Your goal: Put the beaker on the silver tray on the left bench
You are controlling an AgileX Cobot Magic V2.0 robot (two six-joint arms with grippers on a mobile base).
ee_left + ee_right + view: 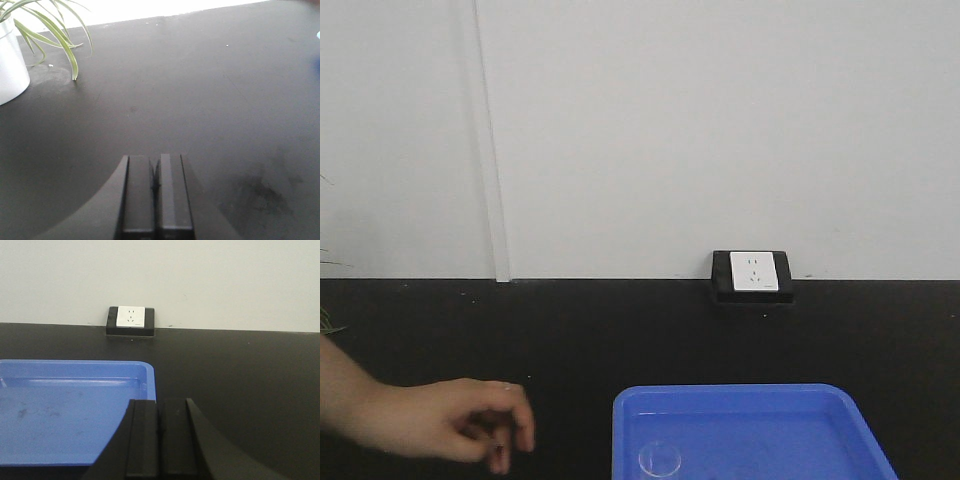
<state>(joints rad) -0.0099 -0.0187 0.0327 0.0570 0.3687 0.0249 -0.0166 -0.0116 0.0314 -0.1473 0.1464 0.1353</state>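
Small clear glass beaker (659,459): smooth, transparent. Bright blue rectangular plastic tray (75,415), left-front of right pincer (159,405): glossy, floor scuffed. Black worktop (200,100) beneath left pincer (155,162): matt, smudged. Both pincers: matt black, smooth.

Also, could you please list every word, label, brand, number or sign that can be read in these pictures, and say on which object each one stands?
No text can be read in any view.
white wall socket: only pin holes, no lettering visible.
beaker in the blue tray: no scale or marks visible.
white plant pot: plain, no label visible.
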